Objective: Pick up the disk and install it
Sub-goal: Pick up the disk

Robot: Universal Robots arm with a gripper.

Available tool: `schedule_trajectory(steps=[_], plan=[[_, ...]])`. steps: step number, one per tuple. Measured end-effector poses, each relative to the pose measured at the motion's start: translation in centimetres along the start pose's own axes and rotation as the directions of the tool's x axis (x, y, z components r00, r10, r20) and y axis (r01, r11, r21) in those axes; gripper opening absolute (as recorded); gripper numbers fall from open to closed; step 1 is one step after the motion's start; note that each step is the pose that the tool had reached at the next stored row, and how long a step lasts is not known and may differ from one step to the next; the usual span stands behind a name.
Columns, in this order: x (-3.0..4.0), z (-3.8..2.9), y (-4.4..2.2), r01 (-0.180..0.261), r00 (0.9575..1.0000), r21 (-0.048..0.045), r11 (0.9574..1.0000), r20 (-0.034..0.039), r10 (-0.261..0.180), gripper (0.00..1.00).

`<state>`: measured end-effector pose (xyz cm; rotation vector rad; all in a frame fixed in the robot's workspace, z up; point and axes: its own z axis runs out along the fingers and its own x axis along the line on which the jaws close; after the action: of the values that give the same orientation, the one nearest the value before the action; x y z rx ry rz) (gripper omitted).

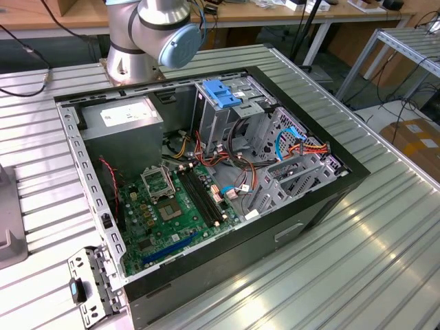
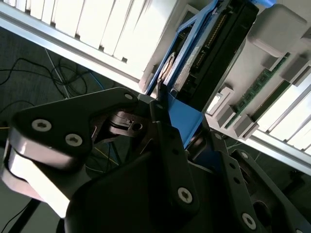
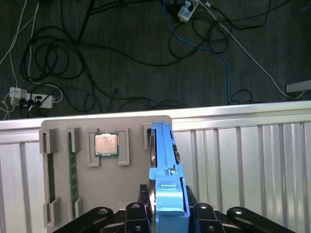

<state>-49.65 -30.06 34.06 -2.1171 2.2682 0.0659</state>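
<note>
The gripper is clamped on the disk: in both wrist views its jaws stand one on each side of the bright blue carrier, touching it, with the near end of the carrier between them. The disk stands on edge, and its long axis runs straight out from the gripper, in line with the jaws, toward the grey parts tray. In the second wrist view the gripper grips the blue frame while the dark body of the disk reaches away over that tray. I cannot tell whether the far end rests in the tray's slot or hangs just clear of it.

Beside the disk the tray holds a processor chip and a memory stick, and it lies on the ribbed metal table.

In the exterior view the open computer case fills the middle of the frame, its drive cage in the upper middle and the arm at the top.
</note>
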Motion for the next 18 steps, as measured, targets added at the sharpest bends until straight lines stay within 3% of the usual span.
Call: schedule_trajectory(steps=[13, 18], plan=[[-0.05, -1.53, -0.01, 0.000, 0.9999, -0.0010, 1.0000, 0.0145, 0.000, 0.37], [-0.04, -2.57, -0.01, 0.000, 0.9998, -0.0015, 1.0000, 0.0217, 0.000, 0.37]])
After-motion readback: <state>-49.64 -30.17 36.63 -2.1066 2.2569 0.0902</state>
